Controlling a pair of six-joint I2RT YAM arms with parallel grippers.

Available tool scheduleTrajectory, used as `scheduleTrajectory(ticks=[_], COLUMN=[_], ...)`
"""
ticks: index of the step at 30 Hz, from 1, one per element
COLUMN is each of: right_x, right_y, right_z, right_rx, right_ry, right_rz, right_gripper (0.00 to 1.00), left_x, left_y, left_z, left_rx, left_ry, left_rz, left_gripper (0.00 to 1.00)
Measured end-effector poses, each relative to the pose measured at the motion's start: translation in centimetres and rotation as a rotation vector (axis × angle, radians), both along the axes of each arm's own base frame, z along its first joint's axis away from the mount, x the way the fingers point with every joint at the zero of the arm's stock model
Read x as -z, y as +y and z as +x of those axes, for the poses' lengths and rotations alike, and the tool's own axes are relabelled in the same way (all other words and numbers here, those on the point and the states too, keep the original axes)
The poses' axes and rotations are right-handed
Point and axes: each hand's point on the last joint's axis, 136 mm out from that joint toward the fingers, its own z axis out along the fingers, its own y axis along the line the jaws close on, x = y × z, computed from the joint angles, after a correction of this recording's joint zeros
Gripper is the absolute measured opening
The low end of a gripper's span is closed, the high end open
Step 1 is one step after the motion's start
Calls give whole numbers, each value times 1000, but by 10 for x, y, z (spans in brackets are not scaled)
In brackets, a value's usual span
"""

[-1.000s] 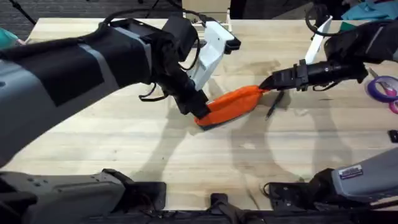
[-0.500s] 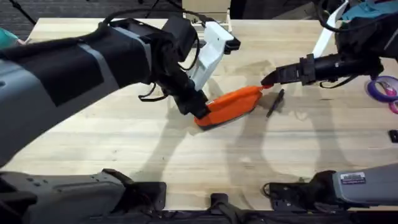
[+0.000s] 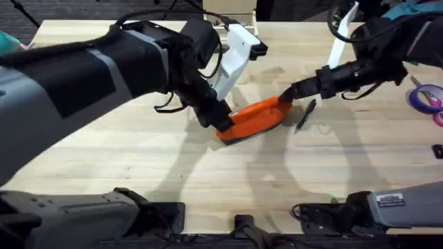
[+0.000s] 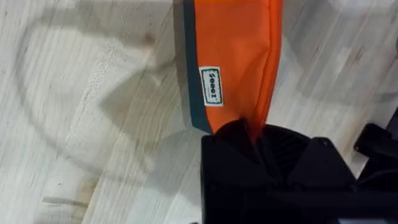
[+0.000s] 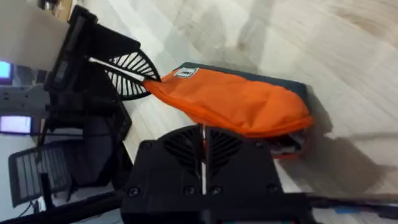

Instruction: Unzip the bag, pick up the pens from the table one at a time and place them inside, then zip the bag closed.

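— Where's the orange pencil pouch?
— Mid-surface, left claw pinching its near end, right claw pressed together at the far end.
— Room around?
— Open planks in front; a dark pen lies just beside.

A purple tape roll lies at the table's 3 o'clock edge, with a small dark item at about 4 o'clock, too small to identify. A white bracket-like piece of the left arm is tilted near 12 o'clock, in front of a tan box at the far edge. A teal object sits at 10 o'clock, and teal cloth at 1 o'clock.
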Motion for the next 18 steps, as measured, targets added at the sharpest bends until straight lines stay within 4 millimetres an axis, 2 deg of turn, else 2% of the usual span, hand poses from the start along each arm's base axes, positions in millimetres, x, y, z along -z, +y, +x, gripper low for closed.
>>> scheduleTrajectory(ticks=[18], right_x=[1], right_y=[58], right_z=[-13], right_rx=[-119], right_ry=[13], right_rz=[-9], right_gripper=[33], left_x=[0], left_y=[0], left_z=[0], left_rx=[0], left_ry=[0], left_rz=[1], left_gripper=[42])
